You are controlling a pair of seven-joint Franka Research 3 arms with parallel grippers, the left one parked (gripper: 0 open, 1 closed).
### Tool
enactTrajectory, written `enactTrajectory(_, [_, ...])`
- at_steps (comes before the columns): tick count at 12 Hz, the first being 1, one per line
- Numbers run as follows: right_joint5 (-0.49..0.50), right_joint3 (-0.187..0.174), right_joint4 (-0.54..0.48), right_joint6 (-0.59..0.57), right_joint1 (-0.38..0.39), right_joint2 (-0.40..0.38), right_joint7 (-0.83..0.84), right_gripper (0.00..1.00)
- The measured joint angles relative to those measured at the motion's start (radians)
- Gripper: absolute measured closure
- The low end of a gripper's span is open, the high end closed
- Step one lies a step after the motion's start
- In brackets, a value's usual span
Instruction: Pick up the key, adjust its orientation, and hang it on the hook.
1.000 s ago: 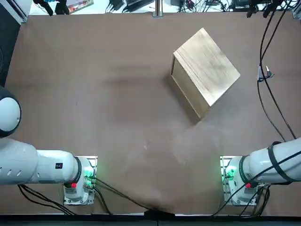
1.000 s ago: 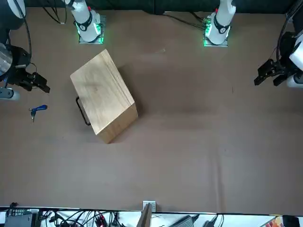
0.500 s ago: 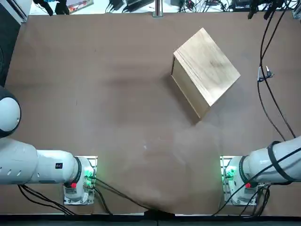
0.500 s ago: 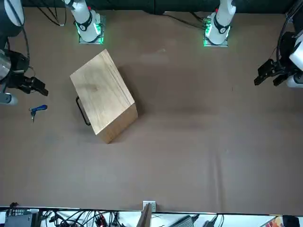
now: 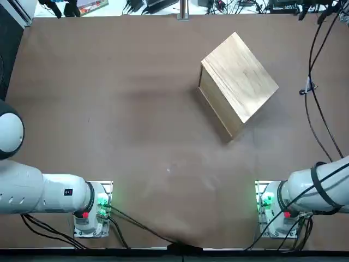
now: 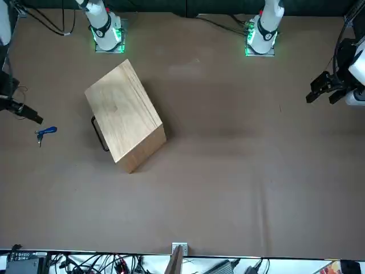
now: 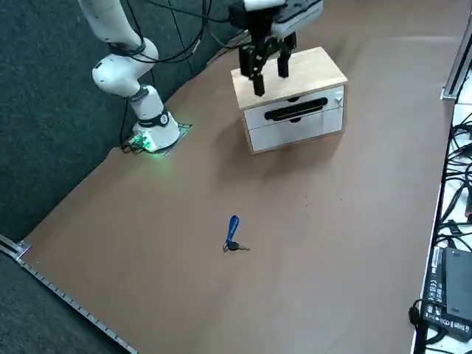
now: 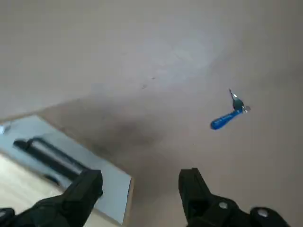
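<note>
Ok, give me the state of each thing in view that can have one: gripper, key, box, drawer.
Right gripper: fingers open, nothing between them, above the table.
Key: lying on the table, attached to the blue tag, not on a hook.
Blue tag: lying on the table with the key.
Wooden box: standing on the table, set at an angle.
Drawer with the black handle: closed.

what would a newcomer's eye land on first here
Probably the pale wooden box, set at an angle on the brown table, with a black handle on its white front. Next, the small bright blue tag with the key on the bare tabletop, and the right end effector, open above the table.
</note>
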Motion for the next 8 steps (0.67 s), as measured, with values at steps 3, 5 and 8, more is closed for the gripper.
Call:
enactTrajectory(3, [0.0, -0.002, -0.002, 0.0, -0.044, 0.006, 0.17, 0.01])
enactTrajectory(5, [-0.001, -0.002, -0.006, 0.001, -0.079, 0.016, 0.254, 0.01])
enactTrajectory(8, [-0.001, -0.004, -0.01, 0.021, -0.143, 0.048, 0.334, 0.01])
